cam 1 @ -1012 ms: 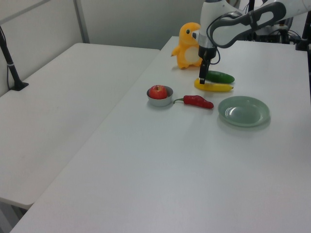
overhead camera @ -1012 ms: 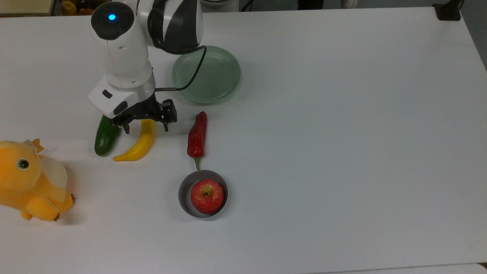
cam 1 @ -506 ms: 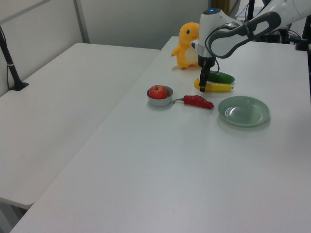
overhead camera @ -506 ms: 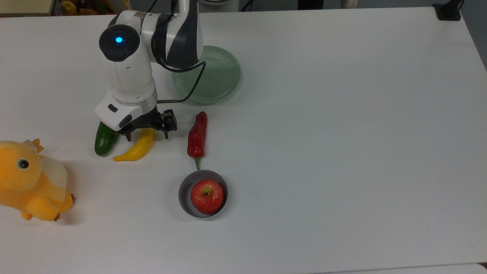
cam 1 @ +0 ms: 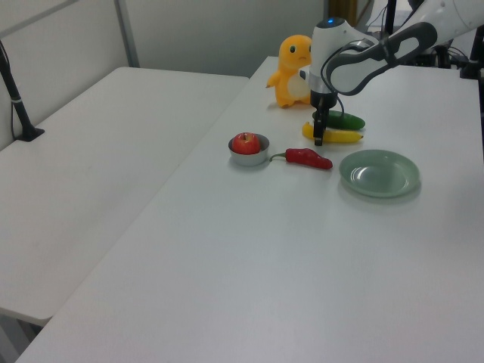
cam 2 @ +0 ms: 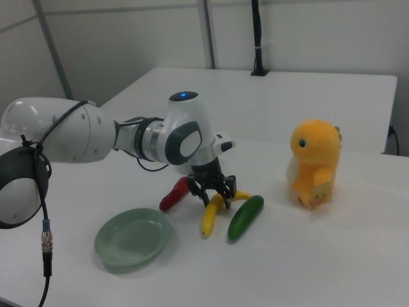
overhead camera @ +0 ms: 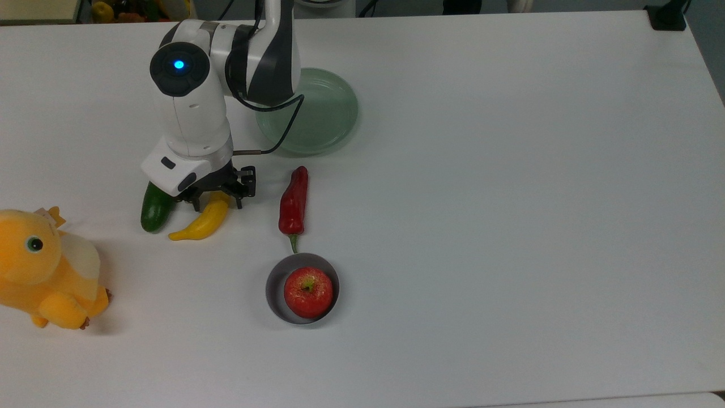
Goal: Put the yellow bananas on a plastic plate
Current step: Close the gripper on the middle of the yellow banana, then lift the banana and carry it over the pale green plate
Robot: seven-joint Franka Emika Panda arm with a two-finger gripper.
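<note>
The yellow banana lies on the white table beside a dark green cucumber. My gripper is low over the banana's upper end, open, with one finger on each side of it and a narrow gap left. The right view shows the same straddle, gripper over banana. The pale green plastic plate sits behind the arm, in the top view up and to the right of the banana, with nothing on it. In the left view the plate lies to the right of the gripper.
A red chili pepper lies just right of the banana in the top view. Below it stands a small grey bowl holding a red apple. A yellow plush toy sits at the top view's left edge.
The gripper has come down onto the banana's end and its fingers have drawn closer together. The banana and the other things have not moved.
</note>
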